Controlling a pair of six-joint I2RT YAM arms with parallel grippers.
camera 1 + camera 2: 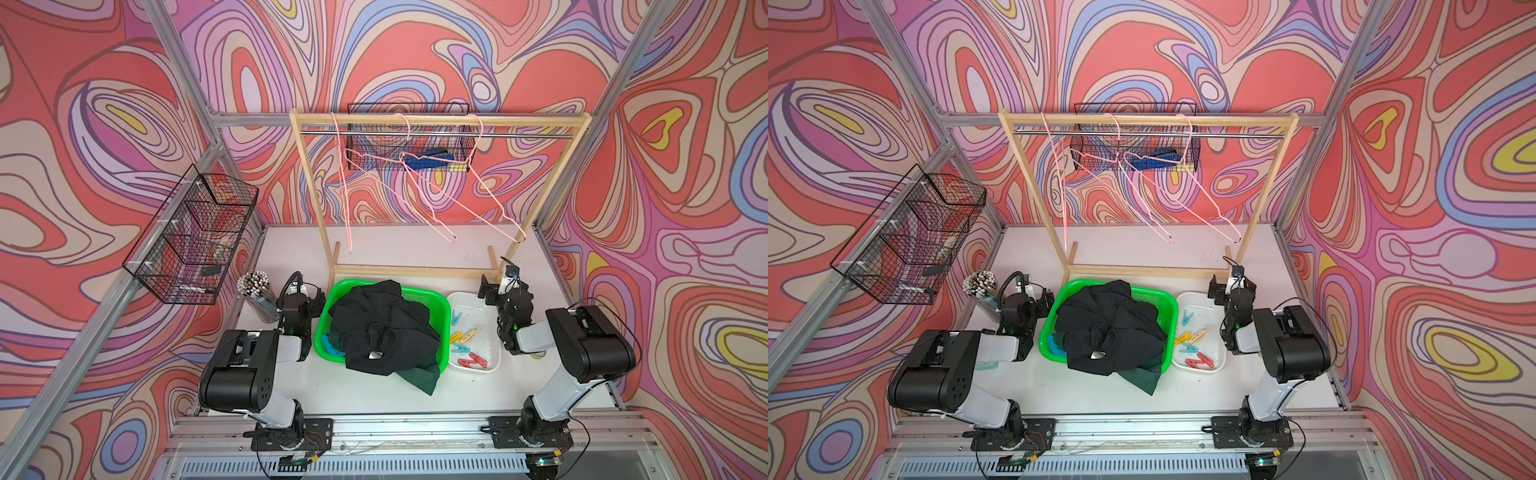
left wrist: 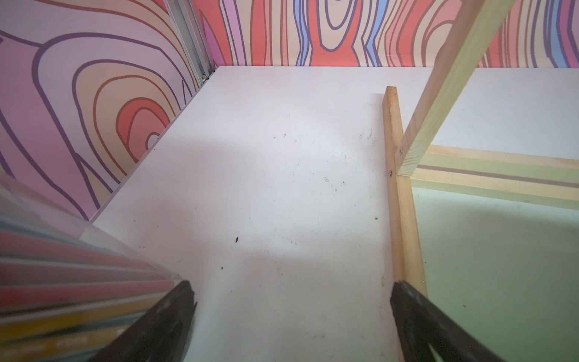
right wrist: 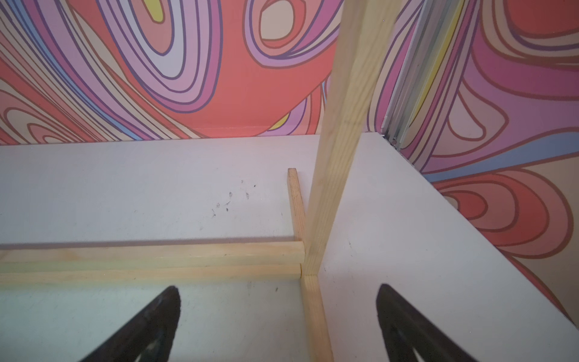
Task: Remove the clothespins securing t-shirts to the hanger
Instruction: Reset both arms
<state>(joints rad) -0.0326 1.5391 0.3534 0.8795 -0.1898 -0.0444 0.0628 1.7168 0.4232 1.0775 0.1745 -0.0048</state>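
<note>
In both top views, three pink wire hangers (image 1: 432,195) hang bare on the wooden rack (image 1: 440,120). The t-shirts lie heaped in a green basket (image 1: 338,289): black (image 1: 382,328) on top, turquoise (image 1: 332,345) and dark green (image 1: 419,376) showing beneath. Several clothespins (image 1: 465,347), light blue, yellow, beige and red-pink, lie in a white tray (image 1: 473,299). My left gripper (image 1: 303,295) (image 2: 291,285) stands open left of the basket, over bare table. My right gripper (image 1: 500,291) (image 3: 279,288) is open behind the tray, at the rack's right foot (image 3: 310,313). Neither holds anything.
A cup of pencils (image 1: 257,291) stands close beside the left gripper. A black wire basket (image 1: 195,237) hangs on the left wall and another (image 1: 411,141) behind the rack's rail. The rack's base bars (image 2: 404,219) lie on the white table (image 1: 374,395) just ahead of both grippers.
</note>
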